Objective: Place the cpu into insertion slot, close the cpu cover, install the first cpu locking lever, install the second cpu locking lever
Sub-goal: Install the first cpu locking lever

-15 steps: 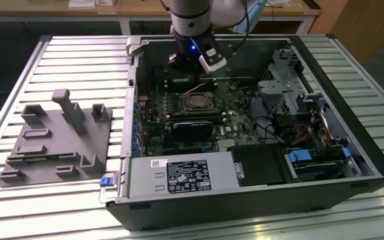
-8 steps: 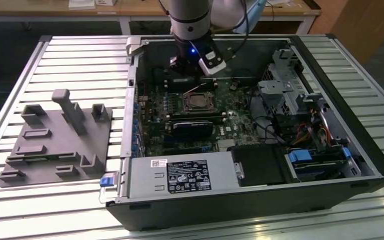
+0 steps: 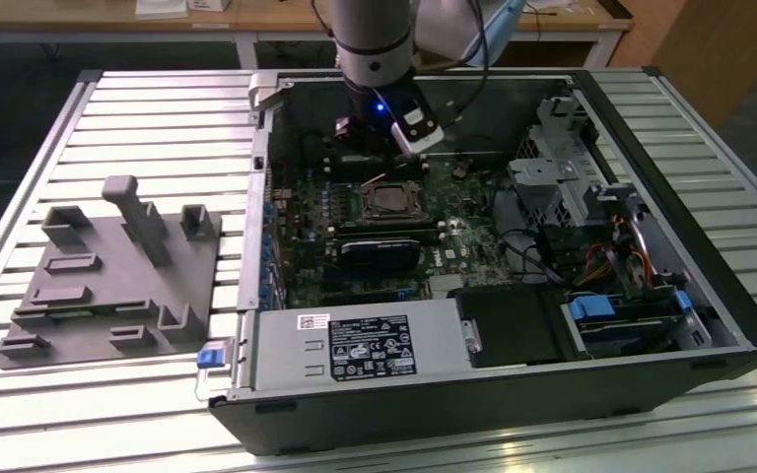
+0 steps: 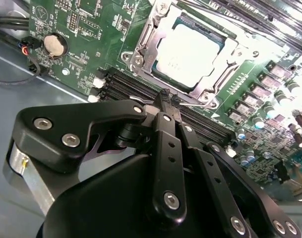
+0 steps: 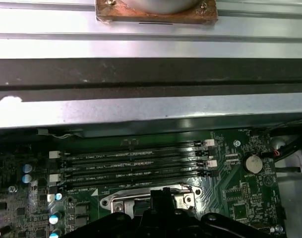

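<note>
Inside the open computer case [image 3: 484,399] on the slatted counter [image 3: 155,108], the cpu [image 4: 188,52] lies flat in the insertion slot [image 4: 189,87] on the green circuit board [image 4: 91,25]. It is a small square chip with a pale, silvery metal face that catches the light, and a thin blue-green edge shows along one side. The cpu cover [image 4: 146,35], a silvery-grey metal frame with an open centre, lies down around the chip and leaves its face bare. In the second wrist view the claw [image 4: 169,97] is clenched, its black fingertips [image 4: 163,94] pressed together with nothing seen between them. They sit just beside the cover's edge, on the side of the long black memory slots [image 4: 123,84]. I cannot tell whether they touch the frame. A round coin battery [image 4: 55,44] sits well apart on the board.
</note>
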`<state>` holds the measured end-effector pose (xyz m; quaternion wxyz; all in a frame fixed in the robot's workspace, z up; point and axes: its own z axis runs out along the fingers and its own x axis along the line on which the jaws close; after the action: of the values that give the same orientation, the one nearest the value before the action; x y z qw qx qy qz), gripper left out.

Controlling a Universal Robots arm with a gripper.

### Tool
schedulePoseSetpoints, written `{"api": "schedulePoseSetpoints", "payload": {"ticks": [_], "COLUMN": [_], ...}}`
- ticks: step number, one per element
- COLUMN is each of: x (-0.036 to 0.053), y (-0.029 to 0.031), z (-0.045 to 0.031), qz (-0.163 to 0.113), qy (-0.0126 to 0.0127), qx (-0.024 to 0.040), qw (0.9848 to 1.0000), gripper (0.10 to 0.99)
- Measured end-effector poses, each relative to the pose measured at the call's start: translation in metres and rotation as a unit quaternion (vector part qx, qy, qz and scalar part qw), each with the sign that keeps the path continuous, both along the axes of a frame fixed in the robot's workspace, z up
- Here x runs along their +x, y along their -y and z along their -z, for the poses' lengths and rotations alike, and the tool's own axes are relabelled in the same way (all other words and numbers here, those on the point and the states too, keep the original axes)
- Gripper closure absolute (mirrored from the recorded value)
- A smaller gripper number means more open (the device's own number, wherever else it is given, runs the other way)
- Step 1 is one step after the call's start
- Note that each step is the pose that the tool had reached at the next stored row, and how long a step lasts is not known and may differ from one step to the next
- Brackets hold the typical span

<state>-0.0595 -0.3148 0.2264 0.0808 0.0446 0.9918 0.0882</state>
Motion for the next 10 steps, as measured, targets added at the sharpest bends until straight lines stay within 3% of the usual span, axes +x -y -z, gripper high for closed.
{"api": "schedulePoseSetpoints", "payload": {"ticks": [10], "x": [0.004], "y": [-0.0025], "z": [0.005], "qz": [0.034], "qy": [0.0], "qx": [0.0], "qw": [0.9994], "gripper": [0.98]}}
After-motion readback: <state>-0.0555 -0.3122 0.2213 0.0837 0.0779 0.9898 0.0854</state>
